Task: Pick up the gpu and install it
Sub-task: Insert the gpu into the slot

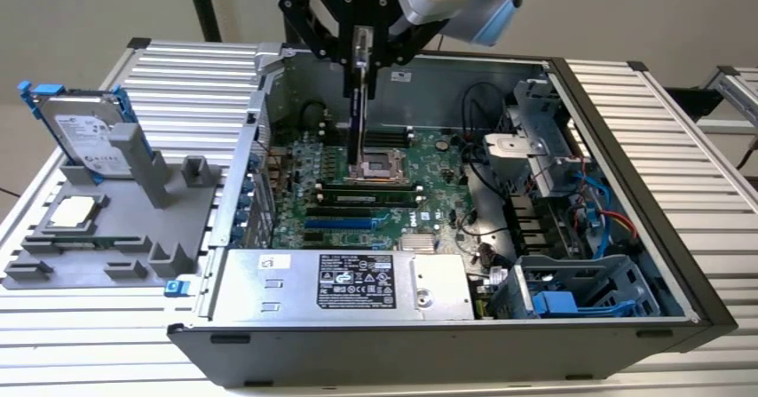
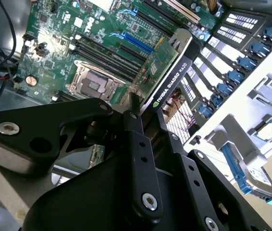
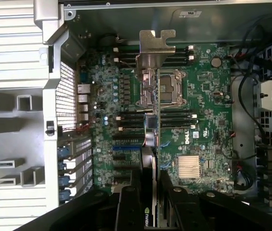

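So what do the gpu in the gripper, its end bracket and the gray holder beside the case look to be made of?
The gpu: green circuit board, laminate by its look, with a matte black shroud, probably plastic. Its end bracket: bare sheet metal, judging by the silvery sheen and stamped tab. The gray holder: matte, uniformly gray, likely moulded or printed plastic.

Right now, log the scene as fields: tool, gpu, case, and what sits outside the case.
tool: the tool is shut on the gpu, over the open case
gpu: hangs upright from the tool, above the motherboard, not in a slot
case: lies open, motherboard facing up
outside case: drive and chip in the grey holder, at the exterior view's left
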Robot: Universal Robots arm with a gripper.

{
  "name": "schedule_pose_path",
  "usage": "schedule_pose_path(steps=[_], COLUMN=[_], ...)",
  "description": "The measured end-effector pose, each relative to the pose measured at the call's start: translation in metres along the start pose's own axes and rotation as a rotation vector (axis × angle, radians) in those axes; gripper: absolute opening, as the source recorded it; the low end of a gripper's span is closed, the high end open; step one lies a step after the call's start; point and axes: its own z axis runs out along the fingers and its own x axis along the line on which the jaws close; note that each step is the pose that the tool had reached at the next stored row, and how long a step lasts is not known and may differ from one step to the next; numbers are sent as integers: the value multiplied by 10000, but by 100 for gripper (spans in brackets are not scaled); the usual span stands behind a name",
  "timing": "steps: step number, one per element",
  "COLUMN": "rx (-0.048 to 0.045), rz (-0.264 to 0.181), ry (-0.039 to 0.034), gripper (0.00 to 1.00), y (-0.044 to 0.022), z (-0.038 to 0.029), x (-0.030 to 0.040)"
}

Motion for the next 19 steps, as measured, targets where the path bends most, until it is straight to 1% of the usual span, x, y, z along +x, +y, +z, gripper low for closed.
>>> schedule_pose_path(steps=[11, 19], rx=[0, -1], rz=[1, 2], ry=[0, 0], gripper=[0, 0], y=[7, 7], z=[0, 0], x=[-136, -143])
